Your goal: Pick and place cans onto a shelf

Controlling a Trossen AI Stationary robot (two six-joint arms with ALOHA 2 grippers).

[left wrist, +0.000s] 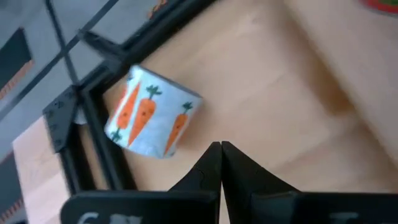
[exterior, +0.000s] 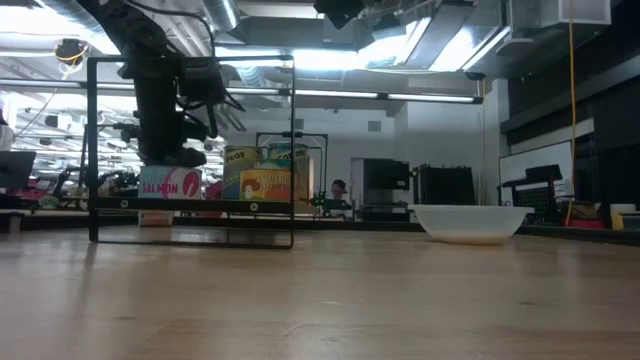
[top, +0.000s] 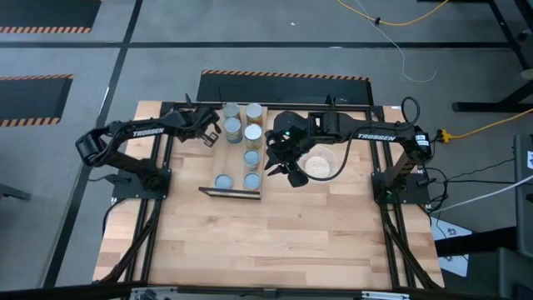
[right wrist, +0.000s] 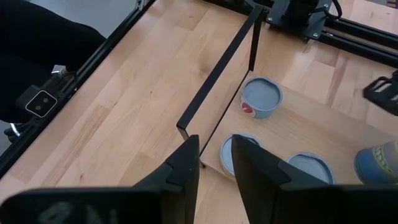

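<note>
cans (top: 251, 138) stand on your shelf (top: 218, 165), the light-wood board with thin black frame edges that sits on the counter (top: 275, 233) toward its far side. from above you can see them in two rows: silver and light-blue tops nearer you, taller ones with printed labels at the far end. the low view shows a pink "salmon" can (exterior: 170, 183) and yellow-labelled ones (exterior: 262, 182) inside the frame. to the right of the shelf a clear bowl (top: 321, 164) holds something beige. your left pincer (top: 213, 133) sits at the shelf's far left corner with its fingers pressed together, holding nothing; just ahead of it stands a can with carrots on its label (left wrist: 152, 112). your right pincer (top: 279, 167) hangs between the shelf and the bowl, its fingers (right wrist: 180, 171) parted a little and nothing between them, above a silver-topped can (right wrist: 233, 154) at the shelf's near edge.
</note>
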